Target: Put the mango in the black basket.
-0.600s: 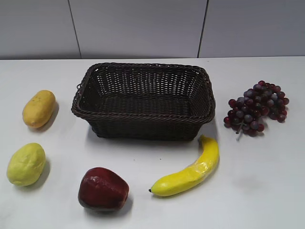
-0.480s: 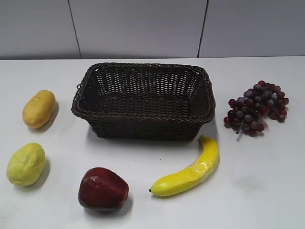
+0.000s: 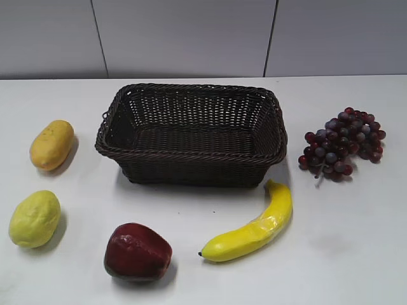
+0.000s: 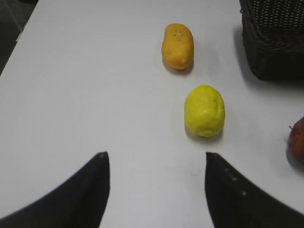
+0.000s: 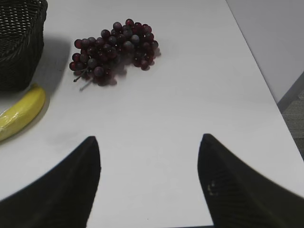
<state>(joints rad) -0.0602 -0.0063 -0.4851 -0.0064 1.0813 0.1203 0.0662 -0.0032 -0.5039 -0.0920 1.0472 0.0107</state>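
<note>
**Both grippers spread, mango on the table left of the basket**

Spread wide, holding nothing: left gripper (image 4: 154,159), dark fingers (image 4: 85,190) hanging above bare white table (image 4: 85,85). Likewise parted and empty: right gripper (image 5: 149,142), over the table's right part. Just ahead of the left fingers, a pale yellow lemon-like fruit (image 4: 204,110); beyond it, apart, the mango (image 4: 177,45), lying on its side, orange-yellow with small dark specks. From the exterior view: mango (image 3: 51,144) on the table left of the black basket (image 3: 191,159), not touching it, with nothing seen inside the basket. Lemon-like fruit (image 3: 34,218) nearer the camera than the mango. In front of the basket, a dark red apple (image 3: 137,251) and a curved banana (image 3: 251,225). Right of the basket, a bunch of dark red grapes (image 3: 343,143), also ahead of the right gripper.
</note>
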